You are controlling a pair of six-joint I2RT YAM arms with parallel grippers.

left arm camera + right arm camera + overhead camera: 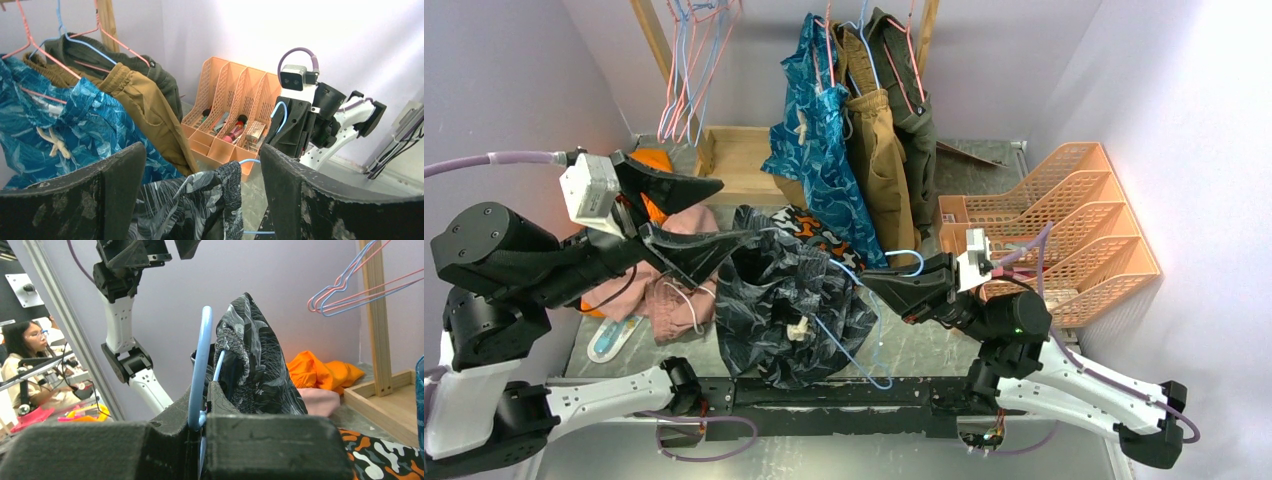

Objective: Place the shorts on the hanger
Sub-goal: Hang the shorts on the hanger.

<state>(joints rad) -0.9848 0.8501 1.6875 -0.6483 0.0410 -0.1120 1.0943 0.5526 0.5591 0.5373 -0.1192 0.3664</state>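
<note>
While your right gripper [870,283] clamps the thin blue wire hanger [199,365], crumpled charcoal leaf-print shorts [789,300] bunch against it; your left gripper [738,210] gapes apart.

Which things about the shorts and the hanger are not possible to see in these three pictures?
1. Top external: how far the hanger runs inside the shorts; the fabric covers it.
2. Left wrist: whether the left gripper touches the shorts; the bottom edge cuts them off.
3. Right wrist: the hanger inside the shorts; the fabric hides it.
</note>
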